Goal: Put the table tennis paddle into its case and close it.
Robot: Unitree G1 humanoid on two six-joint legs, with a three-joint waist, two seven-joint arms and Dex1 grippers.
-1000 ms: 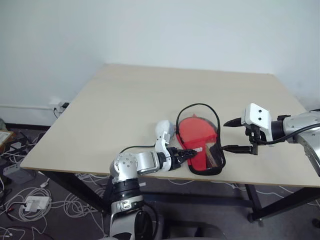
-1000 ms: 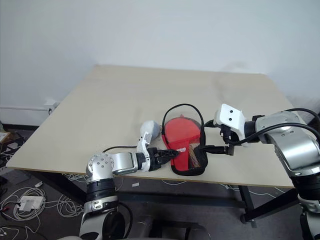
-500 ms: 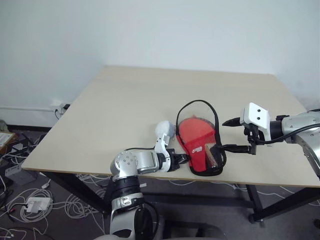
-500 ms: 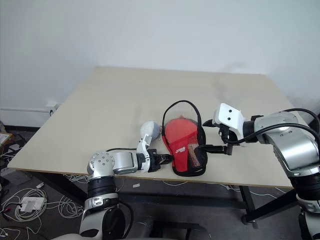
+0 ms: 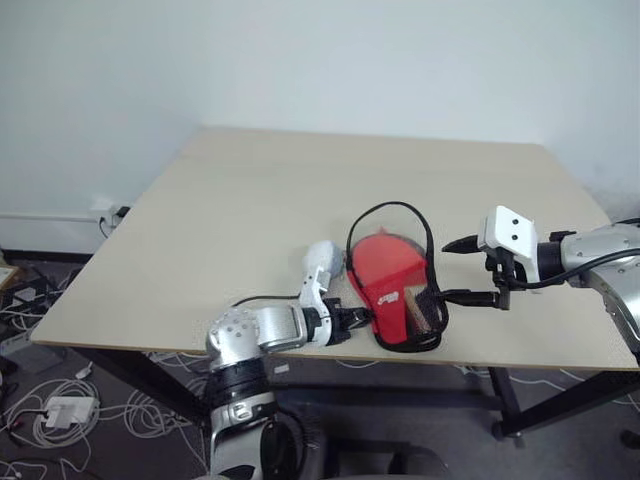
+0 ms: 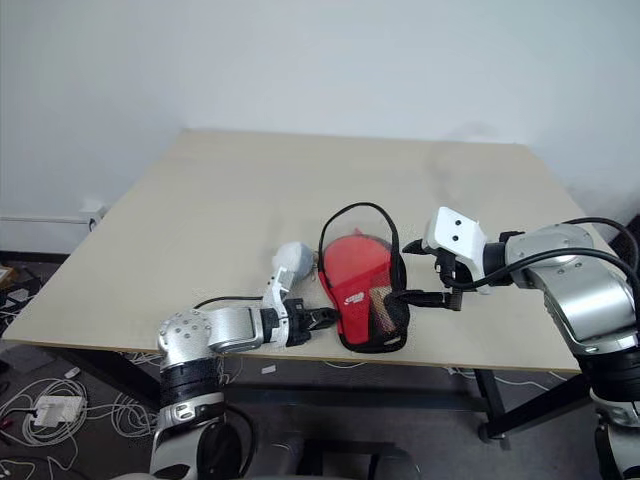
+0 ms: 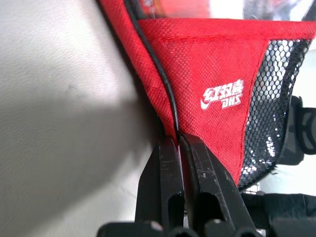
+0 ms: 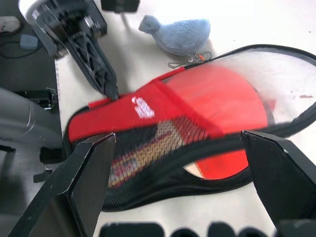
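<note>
The case (image 5: 398, 300) lies near the table's front edge, with red fabric, black mesh and a clear side edged in black. Its black edging arches up and gapes at the far end. The table tennis paddle (image 8: 217, 94) lies inside: the red face shows through the clear side, the wooden handle through the mesh. My left gripper (image 7: 175, 143) is shut on the case's near left edge, on the black cord by the red fabric. My right gripper (image 5: 458, 270) stands open just right of the case, one finger high and one low.
A small blue-grey soft thing (image 8: 177, 34) with a metal ring lies on the table (image 5: 250, 200) just left of the case, beyond my left gripper. The table's front edge runs close below the case. Cables cover the floor at the left.
My left gripper, open over the case a second ago, has shut on the case's left edge and drawn slightly left. The right gripper has kept still.
</note>
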